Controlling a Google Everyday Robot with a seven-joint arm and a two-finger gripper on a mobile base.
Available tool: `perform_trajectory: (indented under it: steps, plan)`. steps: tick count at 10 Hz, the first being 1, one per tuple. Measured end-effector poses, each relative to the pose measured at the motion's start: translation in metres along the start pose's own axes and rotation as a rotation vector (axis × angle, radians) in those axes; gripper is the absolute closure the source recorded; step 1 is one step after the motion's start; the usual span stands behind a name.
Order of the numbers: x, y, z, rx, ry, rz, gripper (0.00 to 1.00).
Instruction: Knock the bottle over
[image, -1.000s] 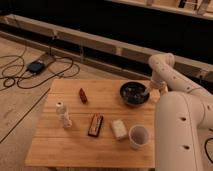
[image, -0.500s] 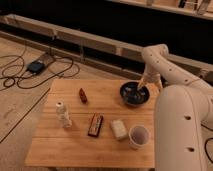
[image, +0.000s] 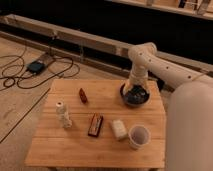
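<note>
The bottle (image: 63, 115) is small, slim and whitish with a round white cap. It stands upright near the left side of the wooden table (image: 70, 150). My gripper (image: 135, 90) hangs from the white arm at the table's far right, just above a dark bowl (image: 133, 99). It is well to the right of the bottle and apart from it.
A small dark red object (image: 83, 95) lies behind and to the right of the bottle. A dark flat bar (image: 95, 124), a pale block (image: 119, 129) and a white cup (image: 139, 136) sit along the front right. Cables (image: 30, 70) lie on the floor at left.
My arm has risen and swung leftward, bringing the gripper from the right side of the bowl to above it. The bottle and the other things have not moved.
</note>
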Motion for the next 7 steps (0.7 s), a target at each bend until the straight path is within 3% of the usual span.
perform_trajectory:
  steps: [7]
  plan:
    - [-0.089,-0.132,-0.009,0.036,-0.043,-0.376,0.20]
